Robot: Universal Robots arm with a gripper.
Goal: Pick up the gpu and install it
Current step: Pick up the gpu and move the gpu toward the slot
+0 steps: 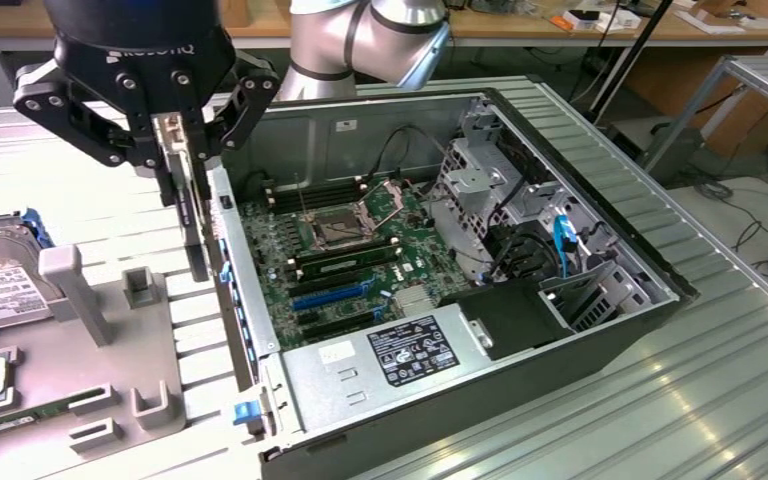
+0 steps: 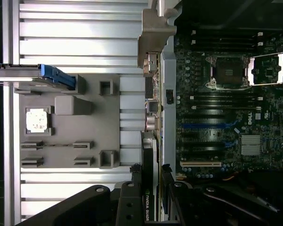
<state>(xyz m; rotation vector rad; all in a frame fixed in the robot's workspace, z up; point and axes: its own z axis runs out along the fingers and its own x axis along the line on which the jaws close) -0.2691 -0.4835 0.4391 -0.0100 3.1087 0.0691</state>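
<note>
Claw (image 1: 177, 150): matte black all over, with a round drum-shaped housing carrying pale grey lettering that reads roughly ROBOTIQ. Below it on either side are chunky black link bars, hinged with small silver round-headed pins. Arm (image 1: 357, 40): smooth silver-grey metal tube, thick and cylindrical, with a rounded glossy elbow casing and a darker seam line where two sections meet; no cables seen along it. In the wrist view the fingers (image 2: 127, 202) are flat black bars with squared edges, one silver pin head set in the broad black link beside them.
</note>
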